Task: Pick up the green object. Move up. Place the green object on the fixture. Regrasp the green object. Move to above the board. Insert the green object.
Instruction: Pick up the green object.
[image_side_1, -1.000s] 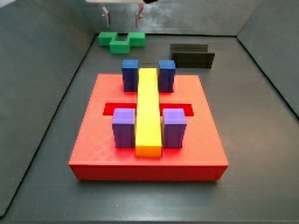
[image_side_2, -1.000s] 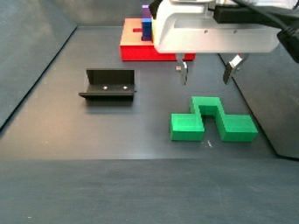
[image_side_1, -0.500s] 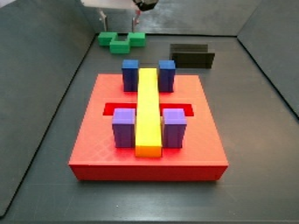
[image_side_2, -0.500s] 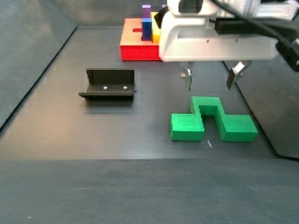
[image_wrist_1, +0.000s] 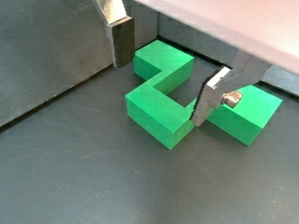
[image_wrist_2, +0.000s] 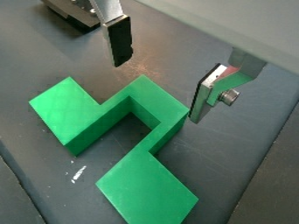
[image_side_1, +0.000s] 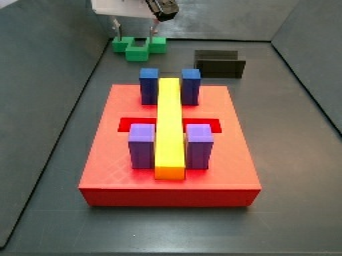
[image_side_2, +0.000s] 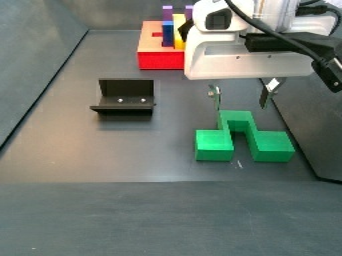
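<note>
- Gripper (image_side_2: 241, 95) is hanging right over the green object (image_side_2: 243, 139), jaws spread wide, nothing pinched.
- Its middle sits straight below the gap, so I'd just drop down.

matt plastic green object (image_wrist_1: 176, 92), silver metal hand (image_wrist_1: 170, 74) above

Dark grey matte floor (image_side_2: 120, 165), low grey walls (image_side_1: 74, 30) on each side — even, soft light

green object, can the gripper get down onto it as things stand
Probably yes. The gripper hangs open just above the green object, its fingers straddling the middle, and nothing lies between them. The fixture stands well aside.
</note>
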